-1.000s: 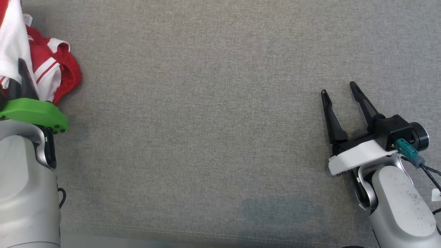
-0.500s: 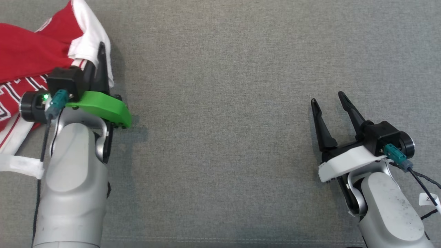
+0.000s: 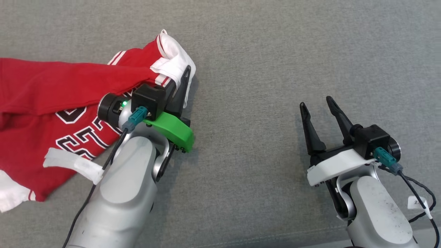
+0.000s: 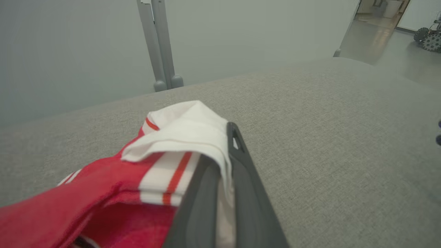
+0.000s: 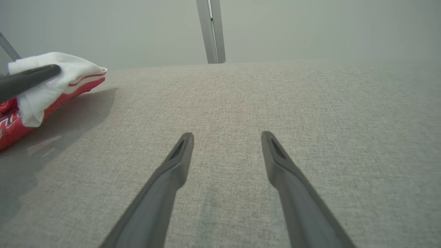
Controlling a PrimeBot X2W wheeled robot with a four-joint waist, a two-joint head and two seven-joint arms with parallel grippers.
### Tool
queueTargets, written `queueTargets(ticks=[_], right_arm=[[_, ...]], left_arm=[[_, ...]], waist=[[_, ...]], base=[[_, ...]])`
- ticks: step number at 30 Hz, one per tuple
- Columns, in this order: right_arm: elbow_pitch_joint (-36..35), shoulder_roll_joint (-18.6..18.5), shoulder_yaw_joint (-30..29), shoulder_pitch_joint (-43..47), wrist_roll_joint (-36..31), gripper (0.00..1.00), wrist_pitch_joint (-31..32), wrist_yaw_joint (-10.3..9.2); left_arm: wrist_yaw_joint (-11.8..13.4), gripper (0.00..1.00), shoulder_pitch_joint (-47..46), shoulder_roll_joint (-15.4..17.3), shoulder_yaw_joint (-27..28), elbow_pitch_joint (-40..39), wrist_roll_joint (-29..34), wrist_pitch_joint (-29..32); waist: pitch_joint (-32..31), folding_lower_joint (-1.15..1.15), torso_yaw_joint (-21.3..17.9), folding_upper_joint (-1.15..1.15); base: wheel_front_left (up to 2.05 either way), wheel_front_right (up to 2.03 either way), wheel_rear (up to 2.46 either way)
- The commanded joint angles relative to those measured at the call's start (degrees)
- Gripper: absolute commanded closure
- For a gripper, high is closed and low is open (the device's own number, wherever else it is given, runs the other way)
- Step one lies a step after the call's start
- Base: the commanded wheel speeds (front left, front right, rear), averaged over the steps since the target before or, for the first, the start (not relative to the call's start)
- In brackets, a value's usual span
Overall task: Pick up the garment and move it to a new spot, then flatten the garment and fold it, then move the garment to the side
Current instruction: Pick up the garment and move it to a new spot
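The garment (image 3: 51,100) is a red jersey with white striped trim and black-and-white lettering, trailing across the left of the grey surface. My left gripper (image 3: 184,74) is shut on its white trimmed edge (image 4: 186,131), which drapes over the fingers and lifts that part above the surface. In the right wrist view the same held bunch of the garment (image 5: 51,82) shows at the far left. My right gripper (image 3: 315,103) hovers at the right, open, its two fingers (image 5: 179,162) spread with nothing between them.
The grey fabric surface (image 3: 248,62) stretches wide between the two arms. Its front seam (image 3: 275,237) runs along the bottom. Grey posts (image 4: 160,44) stand beyond the far edge, and a doorway with floor (image 4: 379,31) lies at the far right.
My left gripper has carried the held garment edge rightward toward the middle, dragging the jersey into view. The head view has shifted a little, and the right gripper sits slightly lower left.
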Motion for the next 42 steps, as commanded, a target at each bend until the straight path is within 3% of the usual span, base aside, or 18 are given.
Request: queueTargets(ticks=[1,7,14,20,25,31,32,33,34,42], right_arm=[[0.09,0.36,0.1,0.67,0.4,0.0,0.01,-0.08],[-0.04,1.38,-0.38,1.5,0.88,0.0,0.0,-0.08],[-0.13,1.86,-0.27,1.11,1.3,0.0,0.0,-0.08],[-0.18,2.11,-0.53,1.61,1.76,0.0,0.0,-0.08],[-0.06,2.23,-0.66,1.37,2.11,0.0,0.01,-0.08],[-0.18,2.21,-0.96,1.33,2.64,0.0,0.0,-0.08],[-0.24,2.21,-0.98,1.36,2.55,0.0,0.01,-0.08],[-0.23,2.2,-1.12,1.43,2.33,0.0,0.0,-0.08],[-0.26,2.17,-1.34,1.55,2.18,0.0,0.0,-0.08],[-0.07,2.18,-2.18,2.63,0.76,0.0,0.0,-0.08]], left_arm=[[-0.15,1.0,-0.34,0.17,-1.89,-0.55,-1.22,-0.03],[-0.15,1.0,-3.24,0.12,-10.94,-2.4,-3.46,-0.03],[-0.14,1.0,-7.09,0.2,-15.42,-4.17,-5.5,-0.03],[-0.14,1.0,-9.15,0.23,-18.3,-11.25,-9.13,-0.02],[1.33,1.0,-9.63,0.28,-16.31,-15.1,-8.08,-0.02],[3.37,1.0,-6.64,1.01,-11.0,-6.71,-4.83,-0.01],[3.49,0.65,-6.05,1.32,-10.21,-5.26,-4.52,0.0],[3.63,0.18,-4.93,1.43,-9.38,-3.61,-4.71,-0.01],[3.61,0.0,-4.05,1.49,-8.51,-2.6,-4.8,-0.01],[4.52,0.0,6.48,2.69,0.27,-1.85,-4.54,-0.02]], waist=[[-0.82,0.0,-4.79,0.0],[-0.9,0.0,-10.65,0.0],[-0.13,0.0,-15.13,0.0],[0.46,0.0,-17.76,0.0],[0.63,0.0,-18.07,0.0],[-0.16,0.0,-16.21,0.0],[-0.44,0.0,-15.82,0.0],[-0.82,0.0,-15.35,0.0],[-1.21,0.0,-14.81,0.0],[-5.58,0.0,-9.95,0.0]], base=[[0.0,0.0,0.0],[0.0,0.0,0.0],[0.0,0.0,0.0],[0.0,0.0,0.0],[0.0,0.0,0.0],[0.0,0.0,0.0],[0.0,0.0,0.0],[0.0,0.0,0.0],[0.0,0.0,0.0],[0.0,0.0,0.0]])
